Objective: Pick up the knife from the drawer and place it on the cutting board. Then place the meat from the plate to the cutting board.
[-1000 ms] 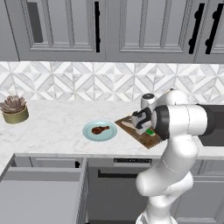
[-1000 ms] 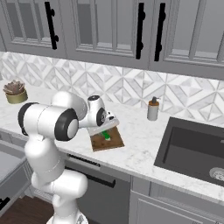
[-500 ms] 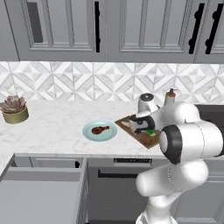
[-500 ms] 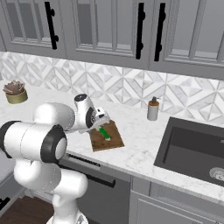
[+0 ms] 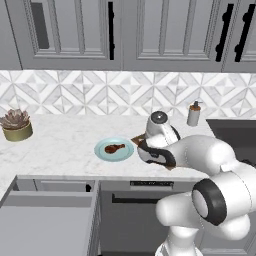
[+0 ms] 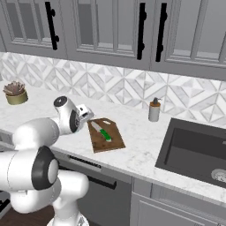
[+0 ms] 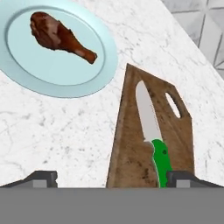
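The robot's arm (image 5: pixel 210 160) was made of glossy white, rounded segments, thick and tube-like. Dark grey to black rings marked its joints, one wide band circling the bulky elbow behind the claw. A round white cap with a grey disc sat just above the claw. The gripper (image 7: pixel 112 178) ended in two small, dark, blocky fingertips (image 7: pixel 41 178).
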Robot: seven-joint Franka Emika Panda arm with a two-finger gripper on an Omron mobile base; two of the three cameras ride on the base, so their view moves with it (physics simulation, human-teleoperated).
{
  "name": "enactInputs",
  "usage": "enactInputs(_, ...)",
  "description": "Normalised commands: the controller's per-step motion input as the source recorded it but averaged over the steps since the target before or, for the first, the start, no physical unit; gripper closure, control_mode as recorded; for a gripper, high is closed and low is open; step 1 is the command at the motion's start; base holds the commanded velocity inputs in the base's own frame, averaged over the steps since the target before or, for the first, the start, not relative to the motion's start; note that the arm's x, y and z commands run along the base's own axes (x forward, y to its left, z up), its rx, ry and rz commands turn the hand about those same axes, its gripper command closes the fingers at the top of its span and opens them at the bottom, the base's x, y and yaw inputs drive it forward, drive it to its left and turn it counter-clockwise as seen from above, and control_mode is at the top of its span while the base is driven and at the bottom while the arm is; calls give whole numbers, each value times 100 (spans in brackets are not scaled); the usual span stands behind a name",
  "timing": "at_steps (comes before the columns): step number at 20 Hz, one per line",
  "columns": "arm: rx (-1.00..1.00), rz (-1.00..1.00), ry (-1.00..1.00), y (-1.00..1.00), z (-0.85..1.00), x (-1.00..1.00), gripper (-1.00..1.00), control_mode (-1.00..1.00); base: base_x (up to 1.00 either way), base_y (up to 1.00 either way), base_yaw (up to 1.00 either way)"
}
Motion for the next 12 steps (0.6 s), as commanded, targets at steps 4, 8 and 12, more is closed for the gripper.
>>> enactInputs(4, -5, 14, 0, 67, 42, 0, -100, -100, 0, 0, 0)
enactInputs(8, -6, 8, 7, 49, 18, 2, -100, -100, 0, 0, 0)
enactInputs(12, -5, 11, 8, 28, 0, 10, -100, -100, 0, 0, 0)
